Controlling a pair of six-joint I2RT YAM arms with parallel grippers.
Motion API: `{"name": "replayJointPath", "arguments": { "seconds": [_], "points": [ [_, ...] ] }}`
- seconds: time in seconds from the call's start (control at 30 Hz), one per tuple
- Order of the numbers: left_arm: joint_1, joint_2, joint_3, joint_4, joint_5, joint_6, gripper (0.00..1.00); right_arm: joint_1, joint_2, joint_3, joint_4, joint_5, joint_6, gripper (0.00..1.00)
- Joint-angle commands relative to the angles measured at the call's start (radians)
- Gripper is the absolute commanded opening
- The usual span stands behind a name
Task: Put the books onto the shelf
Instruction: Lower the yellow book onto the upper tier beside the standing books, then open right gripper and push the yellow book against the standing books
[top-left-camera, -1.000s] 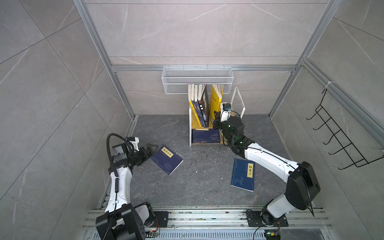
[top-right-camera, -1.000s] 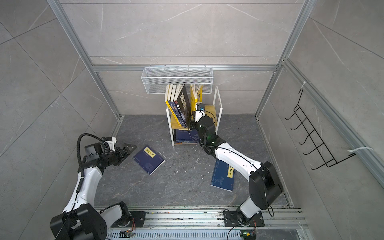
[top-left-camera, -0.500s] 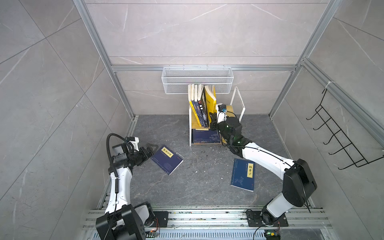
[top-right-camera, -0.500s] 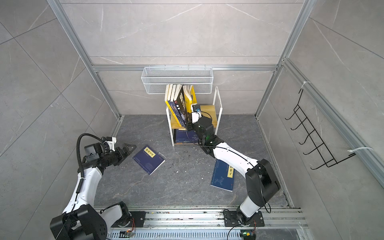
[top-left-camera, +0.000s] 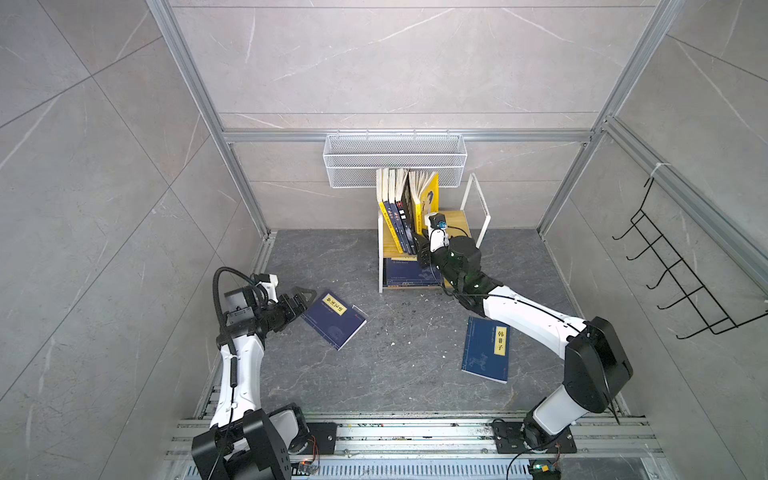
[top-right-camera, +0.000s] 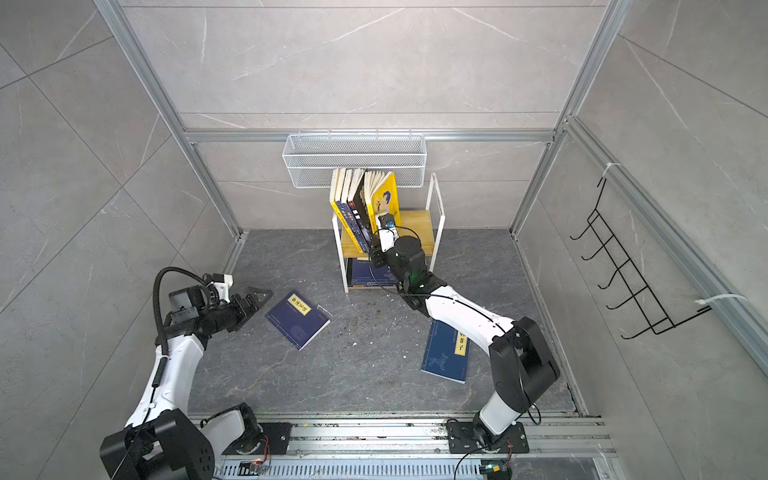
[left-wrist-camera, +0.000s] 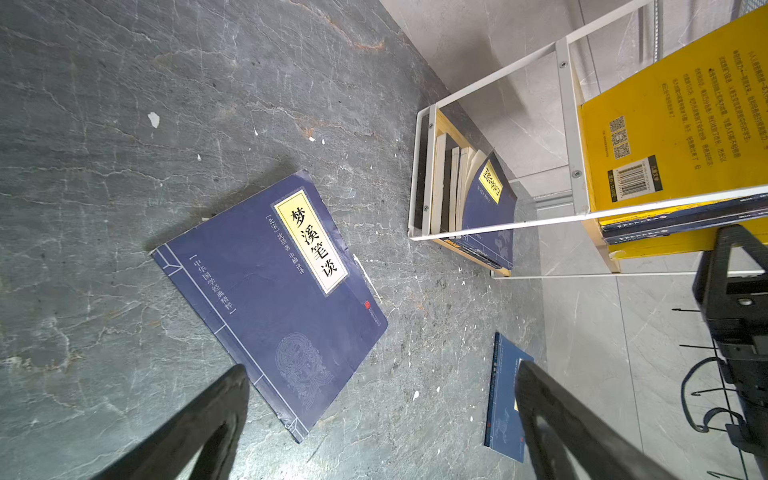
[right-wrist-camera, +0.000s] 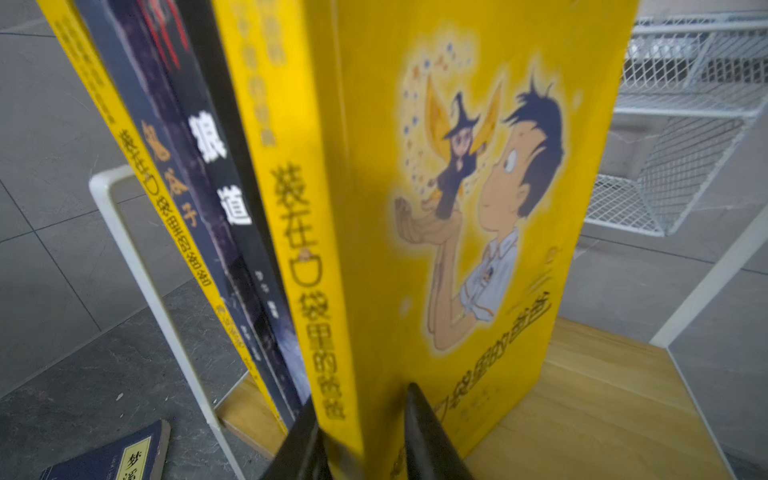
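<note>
Two books lie unshelved in both top views, the left navy book (top-left-camera: 333, 319) and the right navy book (top-left-camera: 485, 350), on the desk (top-left-camera: 395, 374) before the shelf (top-left-camera: 455, 218). The left wrist view shows the left gripper (left-wrist-camera: 380, 368) spread wide, empty, short of the left navy book (left-wrist-camera: 270, 291), probably the next pickup. The right wrist view has the right gripper (right-wrist-camera: 360, 395) astride the yellow book (right-wrist-camera: 457, 208) upright on the shelf's upper board, pinching or loose I cannot tell; placing it wants a release that leaves the row standing

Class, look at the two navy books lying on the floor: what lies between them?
Only bare grey floor with a few white specks; both top views show it.
</note>
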Motion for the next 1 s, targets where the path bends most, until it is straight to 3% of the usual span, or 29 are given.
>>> {"name": "replayJointPath", "arguments": {
  "seconds": [0.0, 0.57, 0.77, 0.97],
  "points": [
    [-0.001, -0.025, 0.028, 0.002, 0.030, 0.014, 1.00, 0.002, 0.004, -0.018, -0.025, -0.017, -0.012, 0.36],
    [0.005, -0.027, 0.031, -0.010, 0.029, 0.015, 1.00, 0.001, -0.171, -0.090, -0.233, -0.085, -0.081, 0.61],
    [0.004, -0.023, 0.028, -0.002, 0.033, 0.009, 1.00, -0.036, -0.229, -0.105, -0.335, -0.085, -0.054, 0.60],
    [0.004, -0.017, 0.027, 0.002, 0.037, 0.007, 1.00, -0.098, -0.092, 0.038, -0.432, 0.003, -0.006, 0.52]
  ]
}}
